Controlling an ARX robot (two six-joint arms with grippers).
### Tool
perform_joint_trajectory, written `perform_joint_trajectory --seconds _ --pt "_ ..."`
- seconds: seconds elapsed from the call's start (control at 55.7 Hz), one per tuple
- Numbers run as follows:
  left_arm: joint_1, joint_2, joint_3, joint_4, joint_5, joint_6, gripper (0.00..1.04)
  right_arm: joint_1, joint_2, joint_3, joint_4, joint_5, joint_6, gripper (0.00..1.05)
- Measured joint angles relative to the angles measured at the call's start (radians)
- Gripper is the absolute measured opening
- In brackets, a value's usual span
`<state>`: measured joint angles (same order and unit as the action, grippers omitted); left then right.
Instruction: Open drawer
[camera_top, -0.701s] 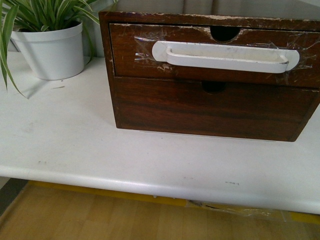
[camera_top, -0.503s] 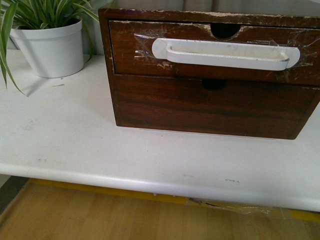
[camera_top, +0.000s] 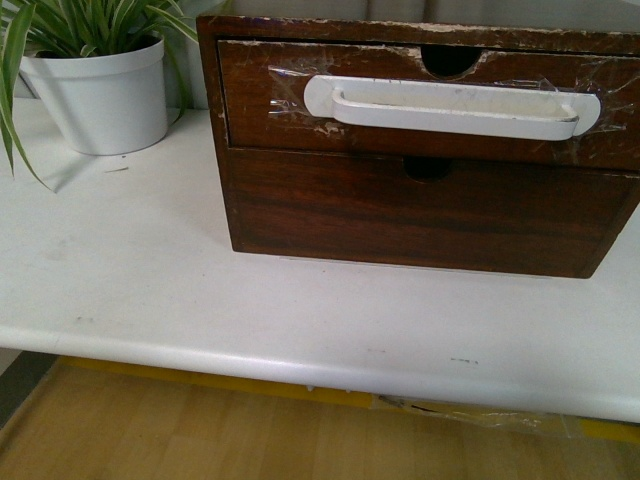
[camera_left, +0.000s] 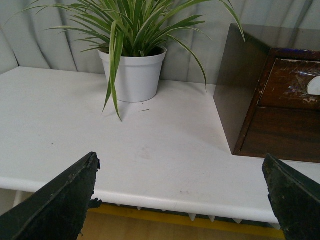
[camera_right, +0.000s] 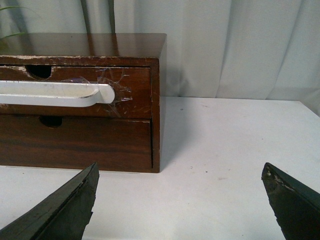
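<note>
Sitting closed above a plain dark wooden front (camera_top: 420, 220) is the dark brown wooden drawer (camera_top: 400, 148) with a taped long white handle; left gripper (camera_left: 180, 160) and right gripper (camera_right: 181, 167) gape wide, clear of it.

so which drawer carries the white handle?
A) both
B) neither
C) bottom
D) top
D: the white handle is taped across the top drawer, while the lower drawer front shows only a small notch at its upper edge.
</note>
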<state>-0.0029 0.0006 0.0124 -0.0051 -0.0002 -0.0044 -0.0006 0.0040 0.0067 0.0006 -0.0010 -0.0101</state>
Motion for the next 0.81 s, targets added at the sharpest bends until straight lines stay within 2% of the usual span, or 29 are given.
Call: perform_joint_trajectory --seconds 0.503,0.521,0.593,0.611,0.647,0.701,0.808 --pt "0.0 0.0 0.0 0.0 0.0 0.0 0.99 0.0 0.0 0.0 0.0 0.0 0.0 0.96" --pt "-0.009 0.006 0.001 -0.004 -0.032 -0.011 0.99 -0.019 0.009 0.002 -0.008 -0.054 0.002 0.96" --pt "-0.149 0.119 0.041 -0.071 -0.426 -0.148 0.99 -0.111 0.082 0.018 -0.02 -0.369 -0.002 0.96" --pt "-0.192 0.154 0.051 -0.074 -0.519 -0.175 0.99 -0.122 0.096 0.022 -0.023 -0.411 -0.005 0.96" --pt "-0.248 0.201 0.069 -0.074 -0.621 -0.195 0.99 -0.135 0.122 0.039 -0.044 -0.473 -0.02 0.96" --pt "-0.267 0.248 0.109 -0.072 -0.615 -0.193 0.99 -0.135 0.17 0.087 -0.081 -0.515 -0.071 0.96" --pt "-0.221 0.365 0.204 -0.064 -0.406 -0.1 0.99 -0.138 0.32 0.198 -0.113 -0.578 -0.222 0.96"
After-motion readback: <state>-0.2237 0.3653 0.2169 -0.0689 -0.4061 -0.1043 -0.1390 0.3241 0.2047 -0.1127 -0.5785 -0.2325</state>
